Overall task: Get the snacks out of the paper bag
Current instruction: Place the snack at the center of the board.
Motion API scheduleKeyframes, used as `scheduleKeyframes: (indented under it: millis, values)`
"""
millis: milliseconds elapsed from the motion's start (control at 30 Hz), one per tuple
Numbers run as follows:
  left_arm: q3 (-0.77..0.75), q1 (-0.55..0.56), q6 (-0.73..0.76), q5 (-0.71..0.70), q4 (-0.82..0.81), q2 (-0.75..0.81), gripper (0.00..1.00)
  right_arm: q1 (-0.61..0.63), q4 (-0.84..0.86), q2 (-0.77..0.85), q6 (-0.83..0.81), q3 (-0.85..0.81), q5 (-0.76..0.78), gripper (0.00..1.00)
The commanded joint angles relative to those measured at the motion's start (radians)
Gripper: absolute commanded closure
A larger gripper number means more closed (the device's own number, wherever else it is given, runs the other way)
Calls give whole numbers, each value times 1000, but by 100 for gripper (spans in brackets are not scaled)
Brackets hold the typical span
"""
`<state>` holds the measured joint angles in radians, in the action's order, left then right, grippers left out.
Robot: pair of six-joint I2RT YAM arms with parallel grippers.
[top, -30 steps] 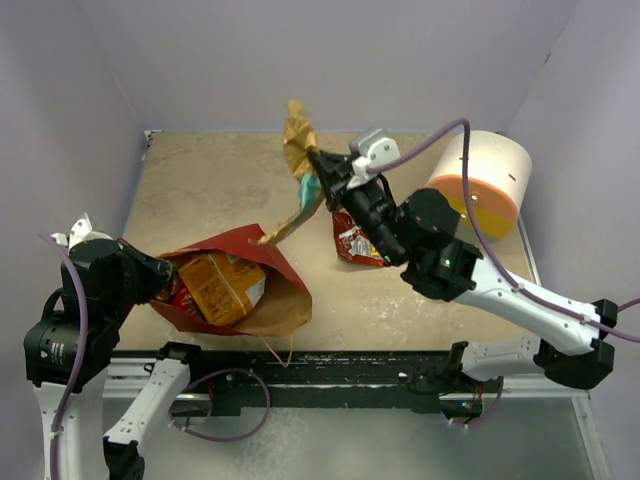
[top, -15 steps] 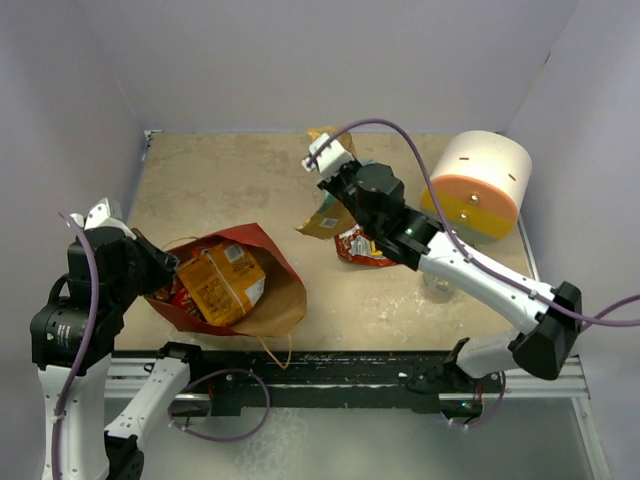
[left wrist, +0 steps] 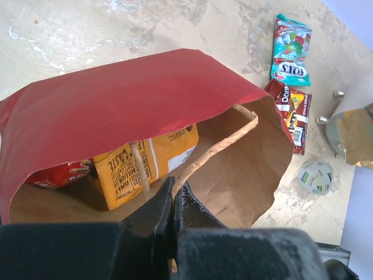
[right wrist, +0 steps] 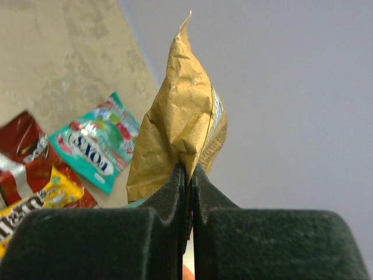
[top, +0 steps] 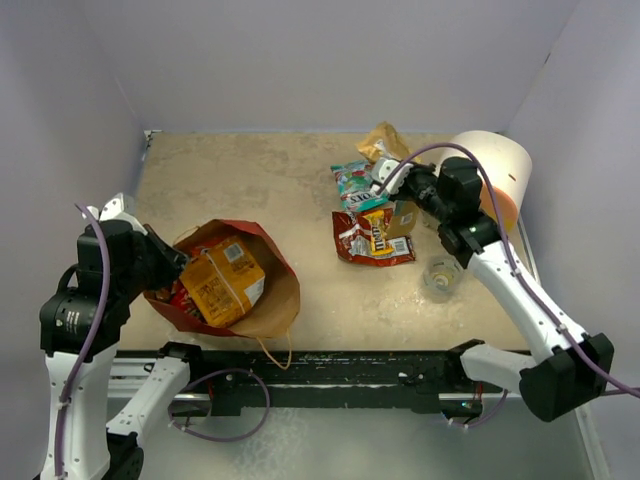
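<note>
1. The paper bag [top: 275, 300] lies at the near left of the table [top: 230, 180]. It is red outside and brown inside, and its mouth gapes toward the left arm.
2. An orange packet [top: 222, 283] sits inside the bag. A small red packet [top: 182, 296] is tucked against its left side, partly under the bag's red upper wall.
3. The left gripper [top: 172, 262] is at the bag's left rim with its jaws pressed fully together. In the left wrist view the fingertips meet just beside a string handle [left wrist: 139, 166] that hangs across the orange packet. Whether they pinch paper, string or nothing cannot be told.
4. The right gripper [top: 385, 178] is over the far right of the table, near a white cylinder [top: 500, 165] with an orange band. Its jaws are clamped tight on the lower edge of a crumpled gold packet [top: 383, 143], which stands upright from the fingers.
5. Three packets lie flat on the table, outside the bag. A teal packet [top: 352, 182] is just left of the right gripper. Nearer the arms is a red-and-silver packet [top: 355, 245], with a yellow candy packet [top: 378, 228] overlapping its far right corner.
6. A clear tape roll [top: 440, 278] rests on the table to the right of the red-and-silver packet, apart from it.
</note>
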<state>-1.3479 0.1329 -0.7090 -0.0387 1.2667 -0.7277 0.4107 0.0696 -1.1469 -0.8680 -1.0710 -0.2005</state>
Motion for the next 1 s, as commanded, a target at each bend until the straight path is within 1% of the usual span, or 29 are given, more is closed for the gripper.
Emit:
scheduleKeyframes:
  millis: [0, 100, 233, 267, 333, 400, 667, 867, 967]
  values:
    - [-13, 4, 46, 42, -71, -27, 100, -54, -6, -61, -182, -16, -263, 100]
    - [-28, 4, 60, 39, -71, -38, 100, -65, -70, -121, -270, -38, -306, 100]
    - [-26, 5, 73, 31, -76, -34, 100, -67, -299, -200, -470, -117, -299, 100]
    - [-27, 4, 77, 29, -79, -32, 100, -67, -316, -203, -494, -118, -290, 100]
    - [-26, 4, 86, 25, -90, -29, 100, -67, -273, -189, -507, -79, -269, 100]
    - [-22, 4, 96, 24, -99, -32, 100, -64, -241, -199, -568, -63, -244, 100]
    - [-32, 4, 79, 19, -97, -50, 100, 19, -97, -256, -667, 13, -196, 100]
    - [-18, 4, 57, -2, -98, -35, 100, 130, 0, -319, -715, 53, -151, 100]
    - [-7, 4, 46, 8, -120, -21, 100, 154, 104, -324, -719, 153, -126, 100]
